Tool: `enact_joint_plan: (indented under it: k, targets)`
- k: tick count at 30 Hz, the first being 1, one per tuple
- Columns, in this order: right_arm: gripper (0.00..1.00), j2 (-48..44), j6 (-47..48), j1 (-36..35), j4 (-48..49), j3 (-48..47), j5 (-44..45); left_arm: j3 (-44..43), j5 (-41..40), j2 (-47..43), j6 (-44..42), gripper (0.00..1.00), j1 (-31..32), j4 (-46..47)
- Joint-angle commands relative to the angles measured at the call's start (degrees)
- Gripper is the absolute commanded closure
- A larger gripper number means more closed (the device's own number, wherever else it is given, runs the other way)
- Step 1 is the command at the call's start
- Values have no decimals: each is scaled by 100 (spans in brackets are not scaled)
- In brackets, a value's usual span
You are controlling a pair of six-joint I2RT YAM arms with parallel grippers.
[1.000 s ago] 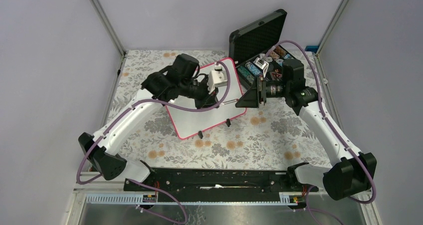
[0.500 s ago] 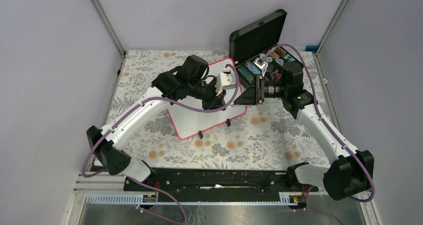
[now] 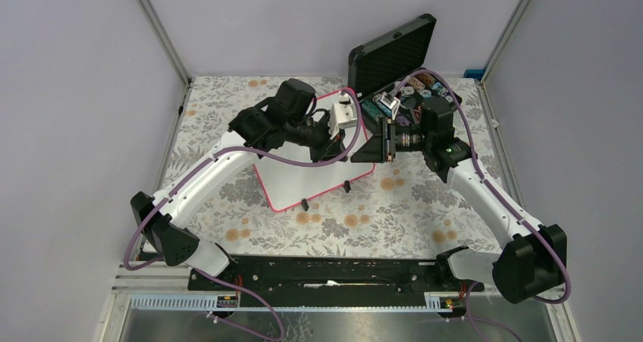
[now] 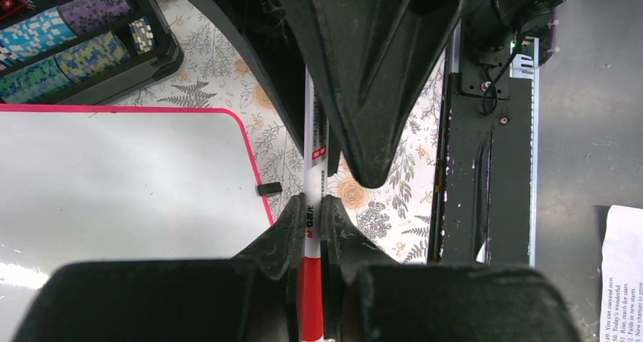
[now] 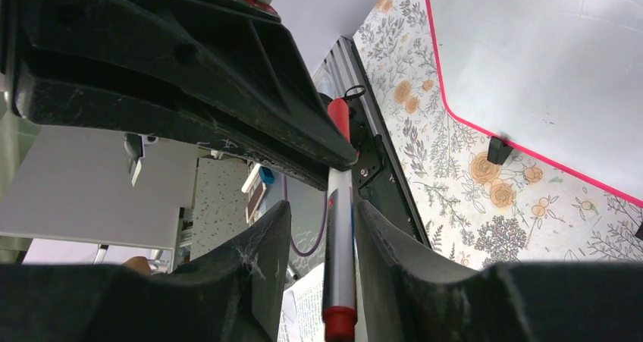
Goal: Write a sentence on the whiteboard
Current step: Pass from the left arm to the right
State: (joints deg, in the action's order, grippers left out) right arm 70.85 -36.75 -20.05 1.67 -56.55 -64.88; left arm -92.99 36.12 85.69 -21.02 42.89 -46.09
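A red-and-white marker (image 4: pixel 311 167) is pinched in the jaws of the left gripper (image 4: pixel 312 205); its far end is flanked by the jaws of the right gripper (image 4: pixel 322 156). A blank stretch of the whiteboard (image 4: pixel 114 175) is seen at left on the floral bench (image 4: pixel 394 198).

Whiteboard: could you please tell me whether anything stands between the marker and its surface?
Nothing visible lies on the whiteboard. The marker, clamped in the left gripper, hangs by the board's edge, its far end between the open fingers of the right gripper. Whether its tip is capped cannot be told.
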Motion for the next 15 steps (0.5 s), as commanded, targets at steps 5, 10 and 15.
enact_joint_plan:
  k: [5,10,15]
  targets:
    - [57,17,151,-50,-106,-119,195,-220,360,37,-64,100,62,225]
    - [73,48,134,-56,-106,-145,182,-236,379,52,-201,100,120,122]
    - [100,33,125,-58,-129,-161,192,-333,126,56,-178,99,133,94]
